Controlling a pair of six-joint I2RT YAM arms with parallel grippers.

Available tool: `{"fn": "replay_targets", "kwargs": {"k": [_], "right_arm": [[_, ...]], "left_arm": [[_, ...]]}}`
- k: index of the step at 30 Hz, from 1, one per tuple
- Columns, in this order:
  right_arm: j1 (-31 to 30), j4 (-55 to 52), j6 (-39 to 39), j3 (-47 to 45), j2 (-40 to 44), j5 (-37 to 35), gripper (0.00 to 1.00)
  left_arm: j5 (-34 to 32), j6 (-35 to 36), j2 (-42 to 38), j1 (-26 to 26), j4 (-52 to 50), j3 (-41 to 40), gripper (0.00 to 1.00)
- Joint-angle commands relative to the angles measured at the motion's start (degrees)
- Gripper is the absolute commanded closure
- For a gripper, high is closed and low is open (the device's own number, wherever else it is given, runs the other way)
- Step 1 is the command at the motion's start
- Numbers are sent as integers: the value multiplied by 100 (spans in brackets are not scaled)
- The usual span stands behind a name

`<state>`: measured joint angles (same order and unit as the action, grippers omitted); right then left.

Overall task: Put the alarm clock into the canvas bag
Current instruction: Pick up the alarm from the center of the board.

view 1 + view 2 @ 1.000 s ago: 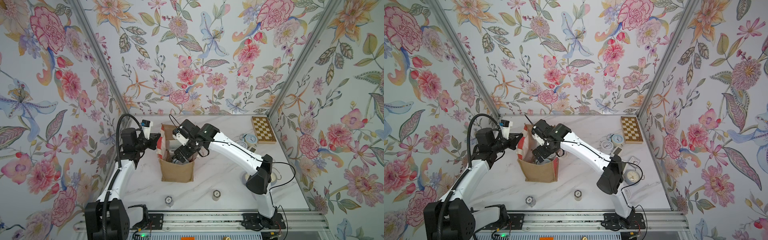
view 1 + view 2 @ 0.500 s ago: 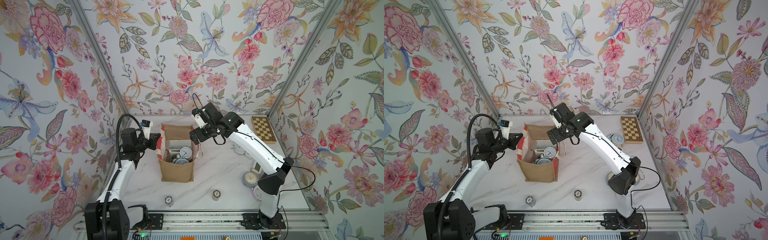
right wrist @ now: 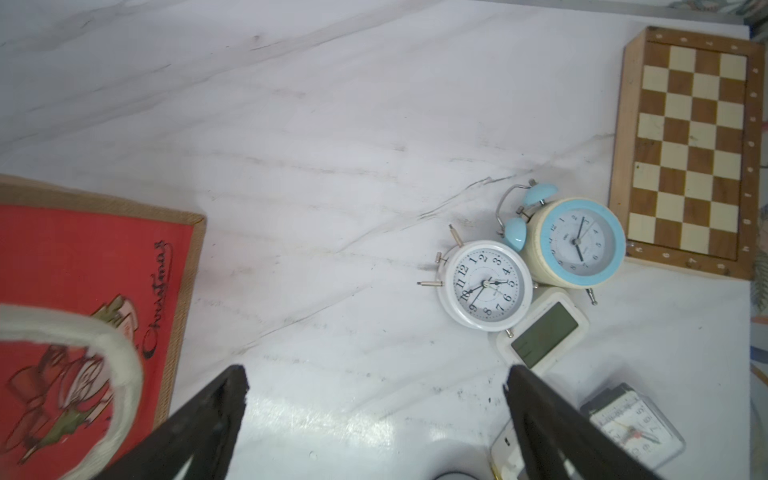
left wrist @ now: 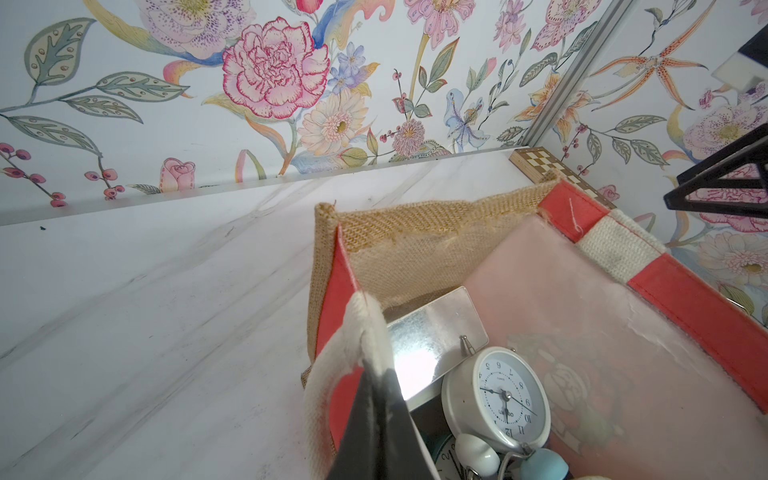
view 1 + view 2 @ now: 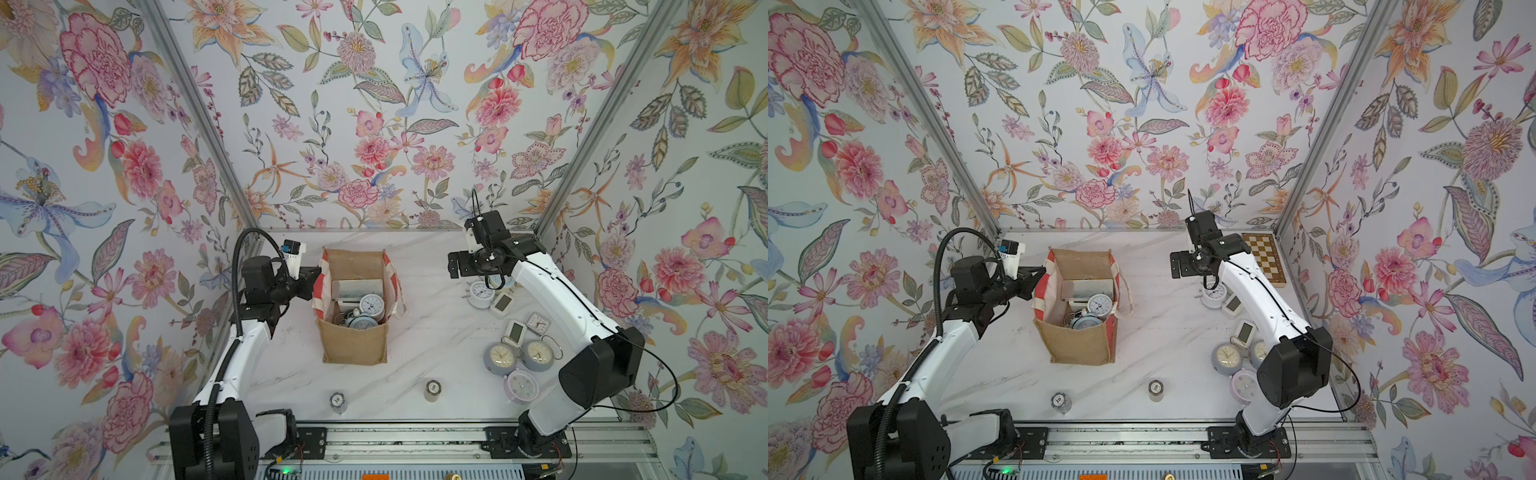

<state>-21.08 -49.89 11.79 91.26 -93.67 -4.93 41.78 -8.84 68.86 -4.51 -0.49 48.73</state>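
The tan canvas bag (image 5: 353,345) (image 5: 1077,345) stands open at mid-table with red-and-white side trim. Inside it lie a white alarm clock (image 5: 371,304) (image 4: 505,399), a blue one (image 5: 360,323) and a silver tin (image 4: 432,336). My left gripper (image 5: 313,276) (image 4: 372,365) is shut on the bag's whitish strap handle (image 4: 365,324) at its left rim. My right gripper (image 5: 457,266) (image 3: 374,378) hangs open and empty over bare table, right of the bag. Just beyond it lie a white twin-bell alarm clock (image 3: 485,285) and a blue-rimmed one (image 3: 577,243).
A white digital clock (image 3: 544,334) touches the twin-bell clock. Several more clocks lie front right, among them a grey one (image 5: 500,358) and a pink one (image 5: 520,386). A wooden chessboard (image 5: 1264,259) sits at the back right corner. Two chip stacks (image 5: 336,402) (image 5: 433,390) stand near the front edge.
My right gripper has risen out of the bag and swung right to the clocks at the back right. The left gripper has kept hold of the strap.
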Motion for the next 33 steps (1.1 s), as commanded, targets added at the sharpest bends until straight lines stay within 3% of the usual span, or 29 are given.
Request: {"fn": "replay_targets", "kwargs": {"k": [1, 11, 33], "right_arm": [[369, 621, 360, -516, 133, 9, 1], [987, 1239, 937, -1130, -515, -798, 1], [980, 1525, 1400, -1035, -1688, -667, 1]], "left_arm": [[10, 29, -137, -45, 175, -4, 100], [13, 35, -110, -50, 172, 5, 100], [-60, 104, -154, -50, 91, 14, 100]]}}
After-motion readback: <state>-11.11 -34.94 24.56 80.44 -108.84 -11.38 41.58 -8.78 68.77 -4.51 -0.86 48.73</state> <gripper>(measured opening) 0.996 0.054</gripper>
